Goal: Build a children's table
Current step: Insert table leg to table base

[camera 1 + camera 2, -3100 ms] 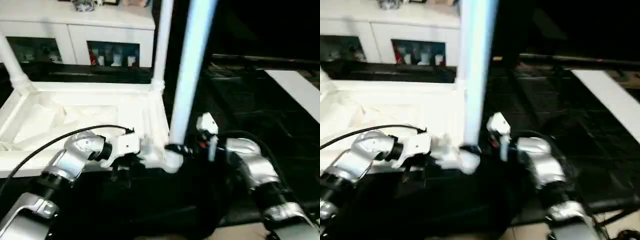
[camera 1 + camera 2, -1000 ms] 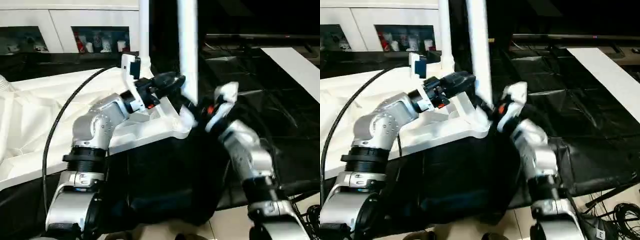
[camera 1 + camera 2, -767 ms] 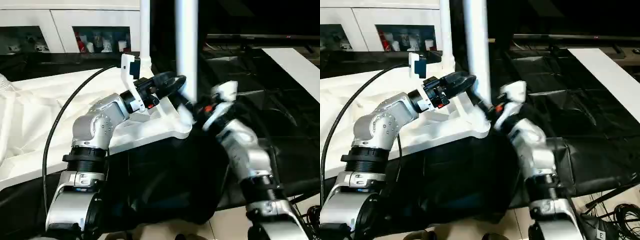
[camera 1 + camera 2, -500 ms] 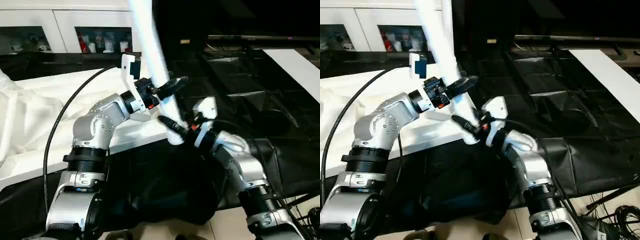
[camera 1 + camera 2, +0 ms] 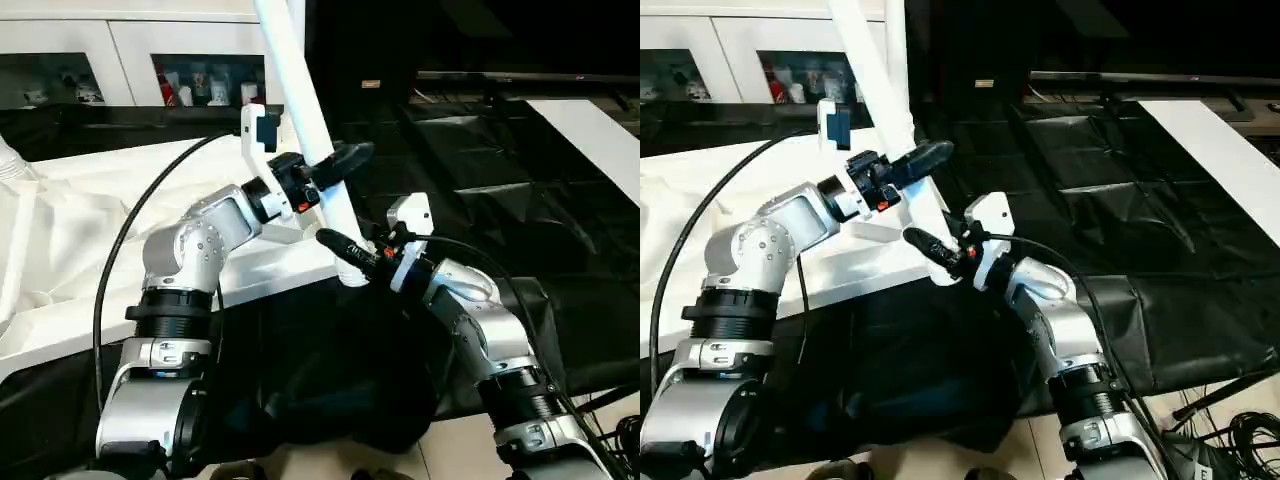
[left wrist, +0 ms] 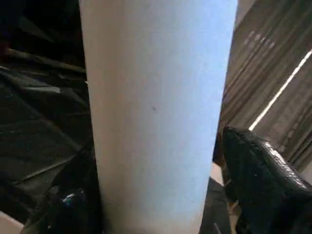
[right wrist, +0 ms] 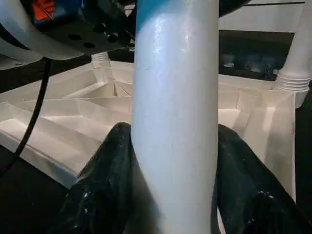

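The white table top (image 5: pixel 90 230) lies upside down on the left, ribs up (image 7: pixel 73 112). A long white tube leg (image 5: pixel 300 90) leans over its near right corner, top tilted left. My left gripper (image 5: pixel 335 163) is shut on the leg partway up, with a black finger (image 6: pixel 263 185) on each side of the tube (image 6: pixel 156 112). My right gripper (image 5: pixel 342 252) is shut on the leg (image 7: pixel 175 112) near its lower end, fingers (image 7: pixel 102 185) flanking it. The corner socket is hidden behind them. Another leg (image 5: pixel 894 40) stands in the far right corner, and one (image 5: pixel 8 158) at the far left.
A white glass-door cabinet (image 5: pixel 120 50) stands behind the table top. Black sheeting (image 5: pixel 500 170) covers the area to the right, with a white board (image 5: pixel 590 130) lying on it. A black cable (image 5: pixel 130 250) loops off my left arm. Cables (image 5: pixel 1240 430) lie on the floor at bottom right.
The leg stood upright at the near right corner a few seconds ago; it now leans with its top to the left. My right gripper has moved leftward with the leg's foot.
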`<state>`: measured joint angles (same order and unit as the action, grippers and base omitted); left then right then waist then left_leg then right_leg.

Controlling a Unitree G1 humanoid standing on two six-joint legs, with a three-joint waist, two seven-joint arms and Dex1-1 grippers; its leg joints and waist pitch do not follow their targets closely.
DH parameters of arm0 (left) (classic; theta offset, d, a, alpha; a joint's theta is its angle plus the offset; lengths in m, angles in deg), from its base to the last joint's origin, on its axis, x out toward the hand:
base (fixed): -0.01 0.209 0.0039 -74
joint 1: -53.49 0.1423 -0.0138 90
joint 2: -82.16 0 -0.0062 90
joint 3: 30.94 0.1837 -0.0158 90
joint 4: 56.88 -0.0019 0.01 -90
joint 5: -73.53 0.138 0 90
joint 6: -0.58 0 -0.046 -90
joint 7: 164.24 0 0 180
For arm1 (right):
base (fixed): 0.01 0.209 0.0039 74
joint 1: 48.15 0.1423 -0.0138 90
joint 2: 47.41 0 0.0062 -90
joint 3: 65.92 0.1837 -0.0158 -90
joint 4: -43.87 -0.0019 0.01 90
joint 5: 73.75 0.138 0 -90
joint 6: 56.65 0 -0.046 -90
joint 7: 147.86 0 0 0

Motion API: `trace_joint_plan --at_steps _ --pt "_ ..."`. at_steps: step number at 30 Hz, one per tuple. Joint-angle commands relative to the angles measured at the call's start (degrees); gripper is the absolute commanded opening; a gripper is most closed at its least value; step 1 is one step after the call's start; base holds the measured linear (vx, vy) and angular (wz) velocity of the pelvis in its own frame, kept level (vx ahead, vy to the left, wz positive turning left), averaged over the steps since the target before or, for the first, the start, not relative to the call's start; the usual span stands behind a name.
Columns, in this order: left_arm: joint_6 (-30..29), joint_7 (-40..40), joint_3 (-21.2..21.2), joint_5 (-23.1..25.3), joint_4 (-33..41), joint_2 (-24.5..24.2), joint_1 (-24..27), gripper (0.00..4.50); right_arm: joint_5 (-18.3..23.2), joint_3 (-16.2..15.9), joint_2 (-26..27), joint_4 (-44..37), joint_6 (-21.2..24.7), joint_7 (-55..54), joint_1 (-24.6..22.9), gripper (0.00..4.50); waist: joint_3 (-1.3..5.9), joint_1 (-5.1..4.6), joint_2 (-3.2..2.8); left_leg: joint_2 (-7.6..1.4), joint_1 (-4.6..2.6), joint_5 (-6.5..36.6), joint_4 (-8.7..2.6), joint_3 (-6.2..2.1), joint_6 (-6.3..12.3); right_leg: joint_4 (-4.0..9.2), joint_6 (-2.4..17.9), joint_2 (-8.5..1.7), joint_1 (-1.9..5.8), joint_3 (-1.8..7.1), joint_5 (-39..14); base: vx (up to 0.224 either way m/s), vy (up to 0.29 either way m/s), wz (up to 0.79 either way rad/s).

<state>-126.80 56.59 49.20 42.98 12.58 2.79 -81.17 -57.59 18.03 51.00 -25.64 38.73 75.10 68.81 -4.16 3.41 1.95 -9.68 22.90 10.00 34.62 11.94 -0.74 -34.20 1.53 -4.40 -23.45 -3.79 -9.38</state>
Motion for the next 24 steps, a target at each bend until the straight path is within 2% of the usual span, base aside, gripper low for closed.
trace_joint_plan --at_steps 1,11,18,24 --pt "0.8 -1.5 0.7 1.1 -0.4 0.1 -0.9 3.2 0.5 1.4 -0.2 -0.1 -0.2 -0.2 1.7 1.85 5.04 0.09 -0.73 -3.83 -2.07 6.8 -3.73 -1.95 3.06 2.81 14.1 -4.42 3.31 2.75 -4.8 0.0 0.0 0.0" --pt "2.3 -3.9 -0.7 1.2 -1.6 0.0 -2.4 2.46 1.1 2.3 -0.2 -0.3 -0.1 -0.6 2.2 1.85 4.97 0.04 -0.84 -3.8 -2.17 8.7 -3.75 -1.99 1.88 2.92 13.7 -4.34 3.2 2.72 -6.4 0.0 0.0 0.0" --pt "3.4 -3.6 0.5 1.8 -0.5 -0.1 -2.5 1.91 1.0 2.6 -0.2 -0.1 -0.3 -0.7 2.5 1.85 4.99 0.01 -0.76 -3.78 -2.08 8.7 -3.73 -2.0 1.7 2.91 13.5 -4.36 3.23 2.72 -6.6 0.0 0.0 0.0" --pt "4.1 -2.3 2.8 2.6 1.1 -0.5 -2.1 1.86 0.8 2.7 -0.3 -0.1 -0.2 -0.5 2.6 1.85 5.07 0.03 -0.72 -3.78 -2.04 7.5 -3.64 -1.98 2.38 2.68 13.7 -4.37 3.27 2.71 -5.2 0.0 0.0 0.0"
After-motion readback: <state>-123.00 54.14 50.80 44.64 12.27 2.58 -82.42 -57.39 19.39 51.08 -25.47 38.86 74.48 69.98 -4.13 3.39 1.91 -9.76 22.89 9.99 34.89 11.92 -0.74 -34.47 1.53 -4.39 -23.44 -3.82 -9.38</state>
